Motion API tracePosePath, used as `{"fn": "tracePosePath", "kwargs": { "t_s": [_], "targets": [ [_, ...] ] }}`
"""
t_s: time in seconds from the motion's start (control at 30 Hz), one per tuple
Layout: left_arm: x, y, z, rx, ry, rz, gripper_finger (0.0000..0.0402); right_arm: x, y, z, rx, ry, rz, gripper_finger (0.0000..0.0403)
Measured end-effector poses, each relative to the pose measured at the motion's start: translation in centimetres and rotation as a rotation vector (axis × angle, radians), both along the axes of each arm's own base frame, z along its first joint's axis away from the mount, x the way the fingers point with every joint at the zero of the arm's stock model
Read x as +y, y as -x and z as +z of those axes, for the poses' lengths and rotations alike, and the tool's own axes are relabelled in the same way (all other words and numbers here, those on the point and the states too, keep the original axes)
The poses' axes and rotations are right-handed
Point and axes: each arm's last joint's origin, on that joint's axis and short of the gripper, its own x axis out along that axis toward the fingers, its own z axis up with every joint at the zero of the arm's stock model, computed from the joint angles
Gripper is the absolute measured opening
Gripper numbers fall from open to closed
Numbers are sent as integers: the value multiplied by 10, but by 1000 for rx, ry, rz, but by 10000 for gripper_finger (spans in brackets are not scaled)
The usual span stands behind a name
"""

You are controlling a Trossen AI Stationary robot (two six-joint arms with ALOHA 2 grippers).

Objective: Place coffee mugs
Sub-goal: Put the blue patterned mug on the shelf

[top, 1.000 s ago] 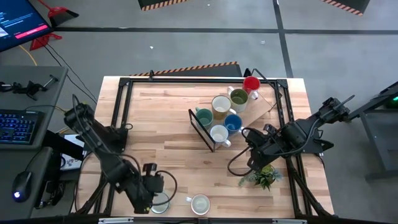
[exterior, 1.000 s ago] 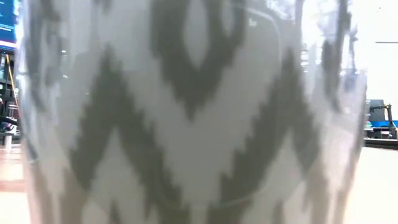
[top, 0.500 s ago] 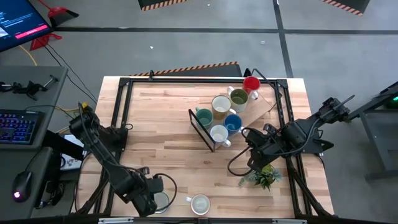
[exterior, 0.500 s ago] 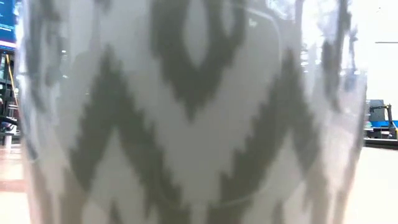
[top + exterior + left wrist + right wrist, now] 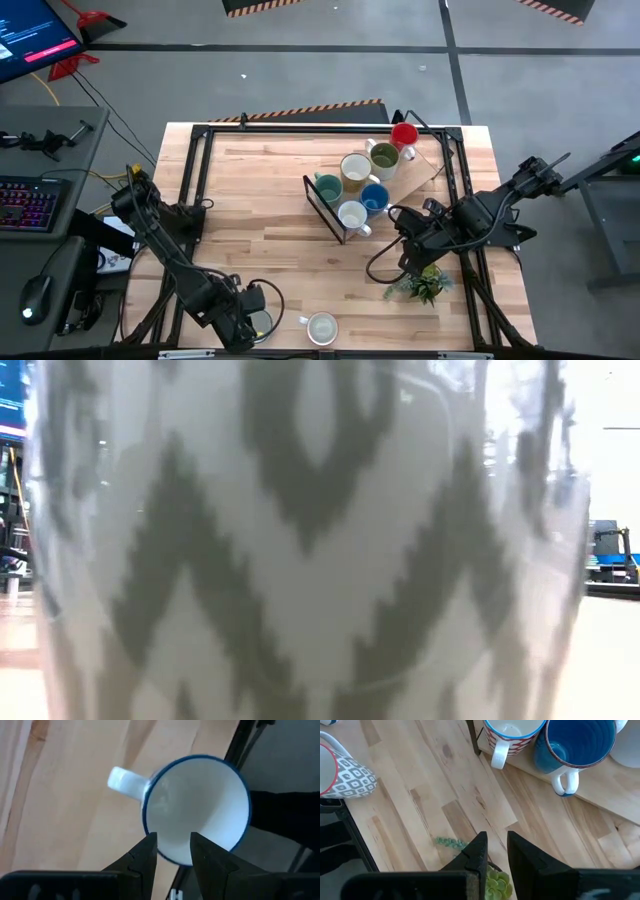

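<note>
Overhead, the left gripper sits at the table's near edge, left of centre, directly over a white mug with a blue rim that its body largely hides. Only the left wrist view settles the jaws: the two dark fingers stand a narrow gap apart, both tips still above the near rim of the white blue-rimmed mug, not yet straddling its wall. The mug stands at the table edge with its handle pointing away over the wood.

The right gripper hovers right of centre, above the small green potted plant. Its wrist view shows the fingers slightly parted and holding nothing, with the plant's leaves just beneath them.

Beyond, that view picks out a red-striped white mug and a blue mug on a raised wooden board, plus a grey-patterned mug (partly cropped). The high view alone shows the whole cluster: teal, cream-yellow, olive green, red.

A pale mug stands near the front edge; in the low view its zigzag pattern blocks everything.
</note>
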Motion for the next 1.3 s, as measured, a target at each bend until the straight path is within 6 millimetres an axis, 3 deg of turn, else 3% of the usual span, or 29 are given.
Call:
{"fn": "tracePosePath", "kwargs": {
  "t_s": [0.43, 0.97, 1.13, 1.3],
  "targets": [
    [-2, -5, -16, 49, -37, 20, 109, 0, 0, 0, 4, 4, 3, 53],
    [-4, -7, -2, 17, -5, 28, 108, -1, 1, 0, 11, 24, 26, 53],
    [-4, -9, 10, -29, -34, 19, 108, -1, 1, 0, 12, 26, 19, 53],
    [2, -4, 10, 20, -97, 28, 108, -1, 1, 0, 11, 22, 15, 53]
  ]
}}
